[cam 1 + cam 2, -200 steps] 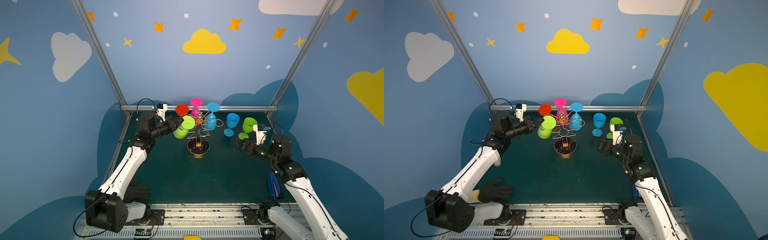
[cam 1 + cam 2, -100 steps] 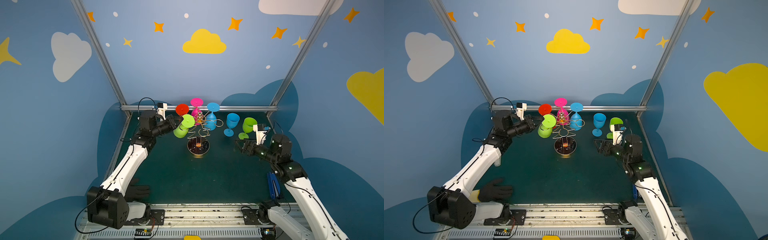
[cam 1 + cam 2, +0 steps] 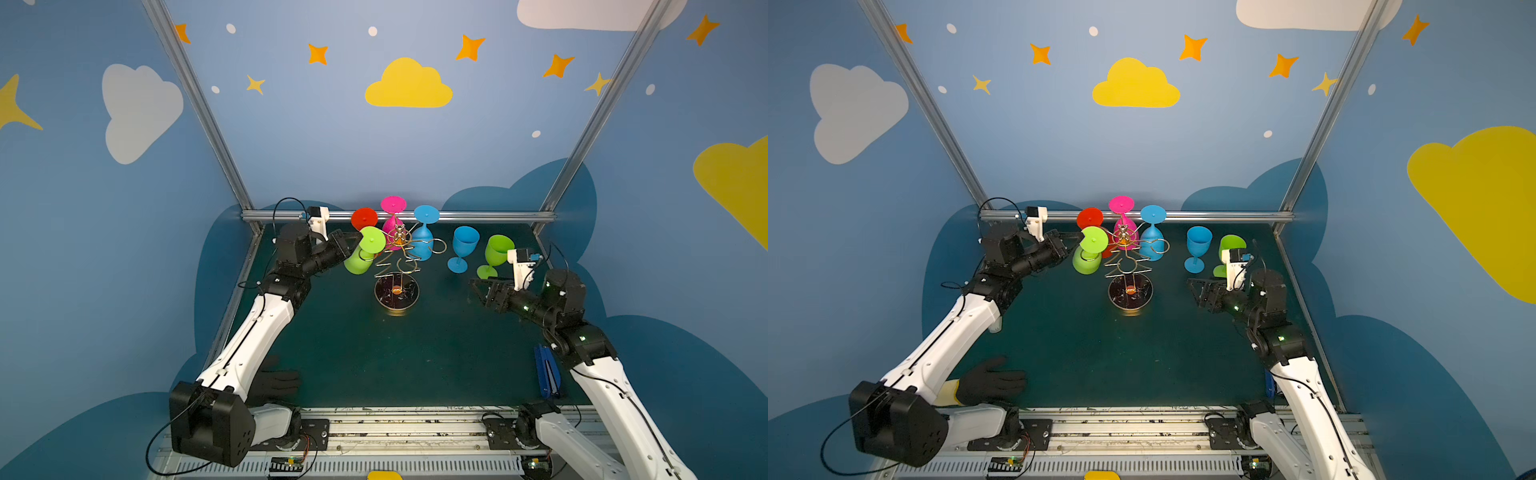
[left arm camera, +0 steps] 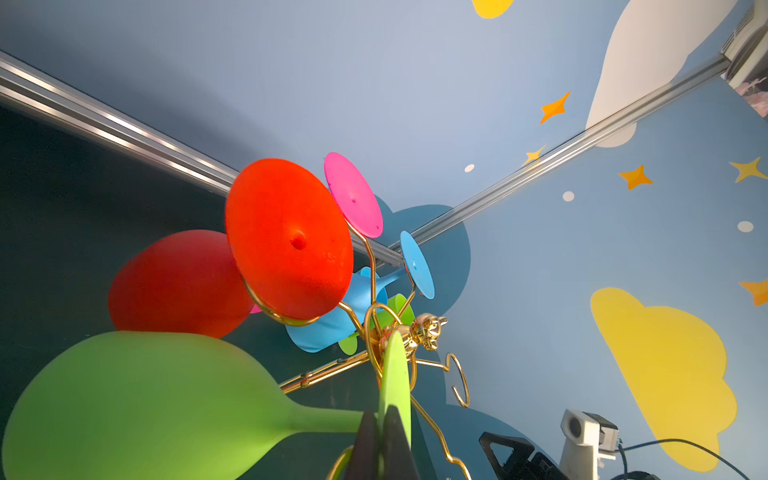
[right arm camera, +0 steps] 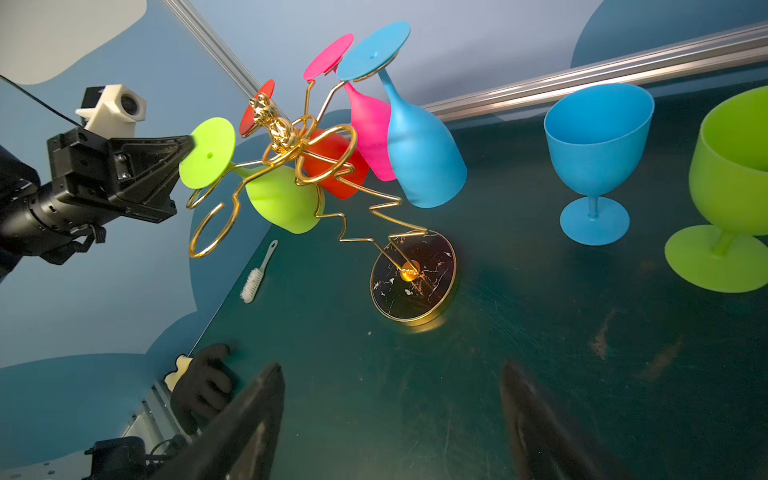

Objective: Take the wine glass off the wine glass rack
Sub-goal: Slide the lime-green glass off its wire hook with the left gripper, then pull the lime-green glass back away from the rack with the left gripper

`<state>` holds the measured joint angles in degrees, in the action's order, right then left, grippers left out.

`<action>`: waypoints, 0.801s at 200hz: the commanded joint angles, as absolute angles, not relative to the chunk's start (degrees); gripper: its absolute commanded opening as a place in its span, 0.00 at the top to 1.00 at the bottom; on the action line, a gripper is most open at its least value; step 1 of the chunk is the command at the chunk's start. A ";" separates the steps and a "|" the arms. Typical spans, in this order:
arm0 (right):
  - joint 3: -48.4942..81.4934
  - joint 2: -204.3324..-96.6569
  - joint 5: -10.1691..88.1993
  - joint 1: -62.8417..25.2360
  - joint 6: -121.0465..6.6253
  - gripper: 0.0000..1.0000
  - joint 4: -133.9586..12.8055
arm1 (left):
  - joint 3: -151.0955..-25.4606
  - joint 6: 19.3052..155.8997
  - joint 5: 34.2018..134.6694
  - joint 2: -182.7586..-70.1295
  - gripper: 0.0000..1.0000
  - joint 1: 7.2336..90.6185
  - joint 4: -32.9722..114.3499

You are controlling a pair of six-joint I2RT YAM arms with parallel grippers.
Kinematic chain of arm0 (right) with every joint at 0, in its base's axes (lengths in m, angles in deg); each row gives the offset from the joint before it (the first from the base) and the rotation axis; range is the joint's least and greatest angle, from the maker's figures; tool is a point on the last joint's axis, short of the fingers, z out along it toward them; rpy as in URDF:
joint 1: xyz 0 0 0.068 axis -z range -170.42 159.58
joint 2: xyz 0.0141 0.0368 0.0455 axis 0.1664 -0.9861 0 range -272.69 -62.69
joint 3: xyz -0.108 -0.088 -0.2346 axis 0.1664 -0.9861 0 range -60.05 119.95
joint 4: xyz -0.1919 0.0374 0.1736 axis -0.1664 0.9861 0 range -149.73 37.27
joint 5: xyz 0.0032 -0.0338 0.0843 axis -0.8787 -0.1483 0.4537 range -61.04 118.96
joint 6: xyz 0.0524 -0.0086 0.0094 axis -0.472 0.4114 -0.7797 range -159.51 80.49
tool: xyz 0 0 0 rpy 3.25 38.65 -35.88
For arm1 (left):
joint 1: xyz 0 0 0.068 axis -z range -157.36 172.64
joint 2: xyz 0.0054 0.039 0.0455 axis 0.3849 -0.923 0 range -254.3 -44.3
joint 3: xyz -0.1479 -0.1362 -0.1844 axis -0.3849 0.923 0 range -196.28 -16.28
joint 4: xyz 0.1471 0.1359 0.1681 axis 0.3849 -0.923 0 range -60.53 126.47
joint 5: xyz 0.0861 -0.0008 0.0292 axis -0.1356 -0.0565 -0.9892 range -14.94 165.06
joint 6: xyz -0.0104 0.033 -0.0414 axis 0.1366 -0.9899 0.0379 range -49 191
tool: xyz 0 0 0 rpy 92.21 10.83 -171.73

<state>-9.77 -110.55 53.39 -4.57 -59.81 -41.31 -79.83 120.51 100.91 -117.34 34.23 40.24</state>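
While the foot disc of the green wine glass [image 3: 356, 262] is being clenched edge-on by the left jaws, the glass is being held tilted, bowl down, just beside the wine glass rack [image 3: 396, 293] on its left. Whether its stem is sitting in a wire loop cannot be told. The right jaws are being kept spread and empty above the surface [image 3: 374, 353], well to the rack's right. The green glass is being crowded by a red glass [image 3: 364, 218], a pink glass [image 3: 393, 204] and a hanging blue glass [image 3: 422, 245], all being carried upside down on the rack. Six glasses are being counted — those four, plus an upright blue glass [image 3: 464, 245] and an upright green glass [image 3: 496, 251] at the far right. One white brush [image 5: 257, 274] and one black glove [image 3: 990, 382] are lying at the left.
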 commanded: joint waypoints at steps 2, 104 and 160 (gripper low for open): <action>-9.95 -109.72 52.76 -4.91 -58.90 0.19 -40.28 | -79.06 120.57 98.78 -115.65 0.97 34.07 43.15; -9.78 -109.33 52.78 -4.92 -58.50 0.19 -39.86 | -71.61 122.24 96.10 -105.14 0.97 30.15 41.87; -7.47 -110.63 53.39 -5.01 -57.51 0.19 -38.59 | -65.98 123.34 94.97 -91.52 0.97 24.73 37.88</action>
<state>-9.68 -110.31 53.45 -4.57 -58.80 -39.89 -66.97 122.85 95.75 -96.86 27.28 39.63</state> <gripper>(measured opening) 0.807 0.050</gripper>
